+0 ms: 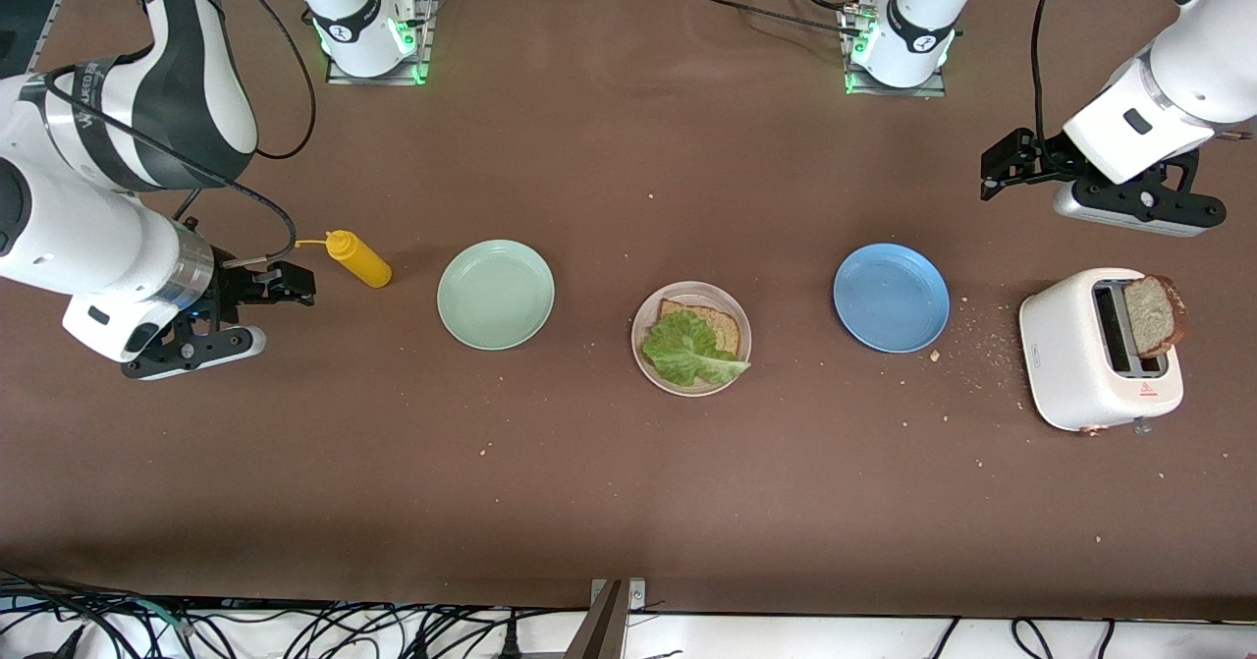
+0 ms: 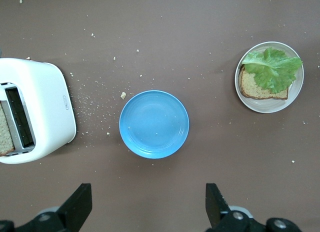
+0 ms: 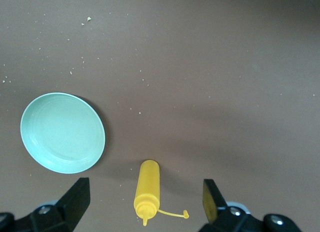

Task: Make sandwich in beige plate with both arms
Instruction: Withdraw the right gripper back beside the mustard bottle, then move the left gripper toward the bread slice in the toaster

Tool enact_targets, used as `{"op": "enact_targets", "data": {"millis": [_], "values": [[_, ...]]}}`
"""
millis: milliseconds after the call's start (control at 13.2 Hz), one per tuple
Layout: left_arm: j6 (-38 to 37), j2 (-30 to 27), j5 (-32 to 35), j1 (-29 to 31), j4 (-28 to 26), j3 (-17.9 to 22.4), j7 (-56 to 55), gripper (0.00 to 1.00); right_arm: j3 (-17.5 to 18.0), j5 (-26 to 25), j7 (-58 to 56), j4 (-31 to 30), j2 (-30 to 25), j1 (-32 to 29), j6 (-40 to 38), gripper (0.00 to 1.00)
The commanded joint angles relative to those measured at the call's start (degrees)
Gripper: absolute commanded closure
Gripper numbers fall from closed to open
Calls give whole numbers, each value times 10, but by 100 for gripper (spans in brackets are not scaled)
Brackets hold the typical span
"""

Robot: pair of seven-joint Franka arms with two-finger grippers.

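The beige plate [image 1: 691, 338] stood on the tabletop [image 1: 628, 482] between the green plate [image 1: 496, 295] and the blue plate [image 1: 891, 297], holding one bread slice [image 1: 715, 323] with lettuce [image 1: 687, 350] on it. A second slice [image 1: 1151, 315] stood in the toaster [image 1: 1098, 350]. The left gripper [image 1: 994, 184] hung above the tabletop, jaws wide open and empty. The right gripper [image 1: 295, 286] hung beside the yellow bottle [image 1: 357, 257], jaws also wide open, empty.
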Motion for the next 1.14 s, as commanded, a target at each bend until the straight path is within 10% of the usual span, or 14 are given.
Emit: {"op": "enact_targets", "data": {"millis": [0, 1061], "values": [[-13, 7, -6, -3, 20, 3, -1, 0, 0, -10, 2, -8, -8, 1, -4, 0], [-24, 9, 50, 8, 17, -6, -2, 0, 0, -8, -5, -8, 0, 1, -1, 0]]}}
